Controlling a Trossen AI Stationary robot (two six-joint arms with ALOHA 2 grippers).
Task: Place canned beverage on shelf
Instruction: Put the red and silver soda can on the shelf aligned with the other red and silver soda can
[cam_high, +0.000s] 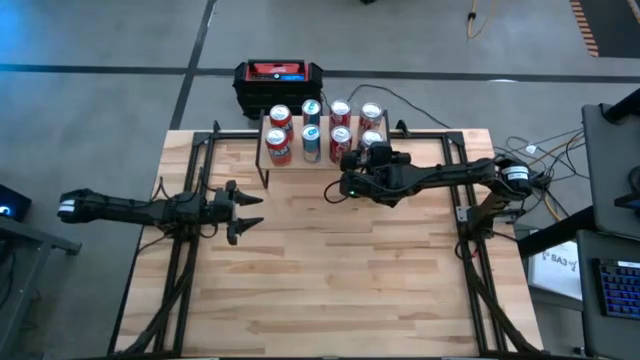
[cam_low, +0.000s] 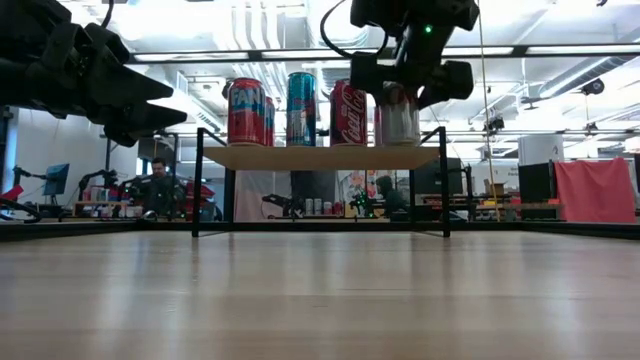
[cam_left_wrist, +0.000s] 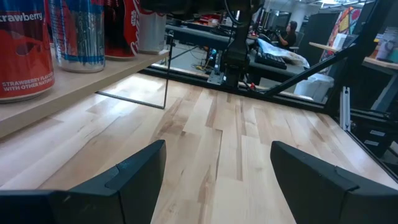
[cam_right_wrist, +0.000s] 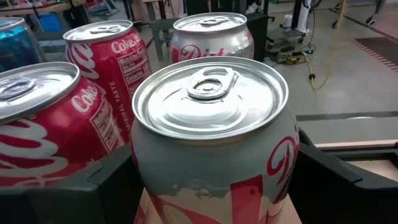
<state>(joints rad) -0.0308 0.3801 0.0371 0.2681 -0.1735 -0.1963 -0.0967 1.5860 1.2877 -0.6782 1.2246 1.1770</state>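
- The silver can (cam_right_wrist: 214, 134) sits between the two fingers of the right gripper (cam_high: 362, 158), at the right end of the shelf (cam_low: 320, 157), in the upper middle of the high view.
- The fingers are one on each side of the can. I cannot tell if they squeeze it.
- The can's bottom is at the board, next to the red cans (cam_high: 279, 147).
- The right arm reaches in from the right, stretched out flat over the table (cam_high: 330, 270).
- The left gripper (cam_high: 245, 212) hangs wide open and holds nothing, at the left middle.
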